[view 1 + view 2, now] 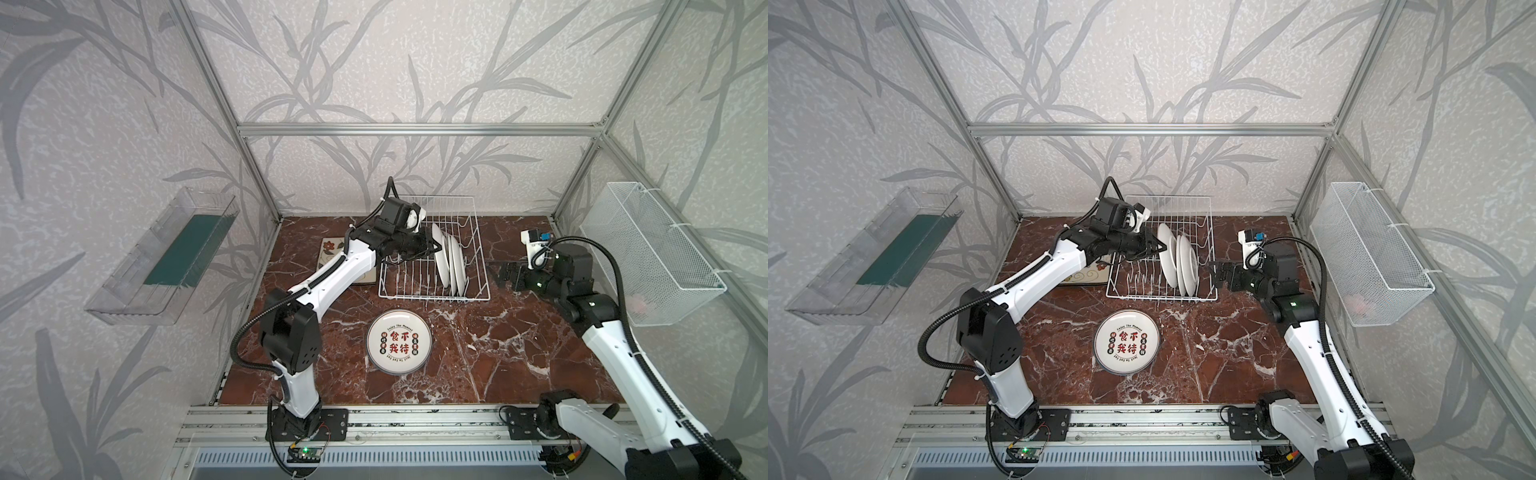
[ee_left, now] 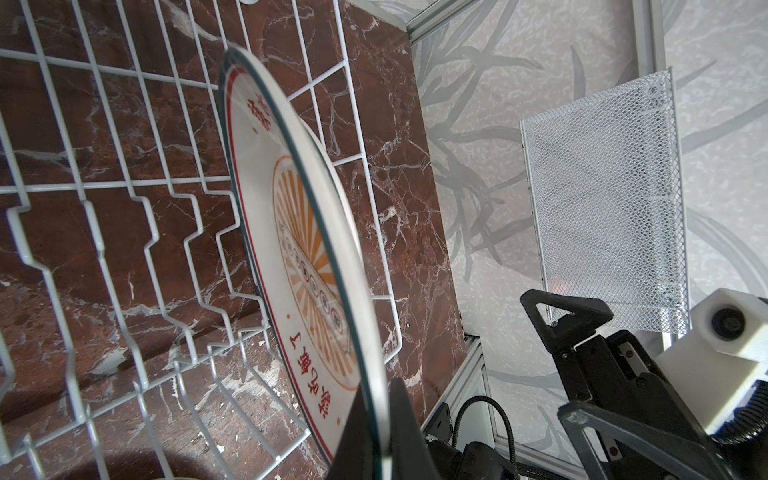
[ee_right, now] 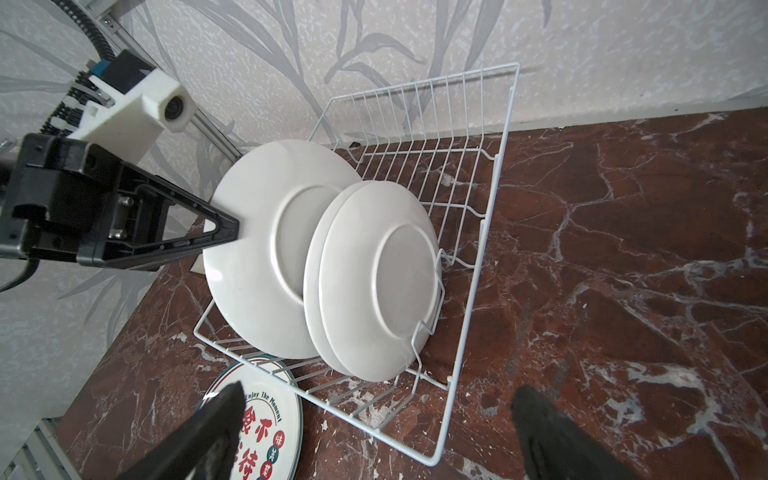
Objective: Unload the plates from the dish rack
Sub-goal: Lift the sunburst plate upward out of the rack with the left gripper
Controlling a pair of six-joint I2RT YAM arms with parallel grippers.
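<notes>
Left pincer (image 1: 434,246) clamping round plate (image 1: 441,266) rim in dish rack (image 1: 434,297).
Right pincer (image 1: 506,276) hovering wide apart, right of rack.

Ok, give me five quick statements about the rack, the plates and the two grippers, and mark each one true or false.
1. The left gripper is shut on the rim of a round plate in the dish rack. True.
2. The right gripper holds a plate. False: it is open and empty, beside the rack.
3. Three round plates stand on edge in the rack. True.
4. The table in front of the rack is bare. False: a lettered round plate lies flat there.
5. A square plate stands in the rack. False: it lies on the table, left of the rack in both top views.
</notes>
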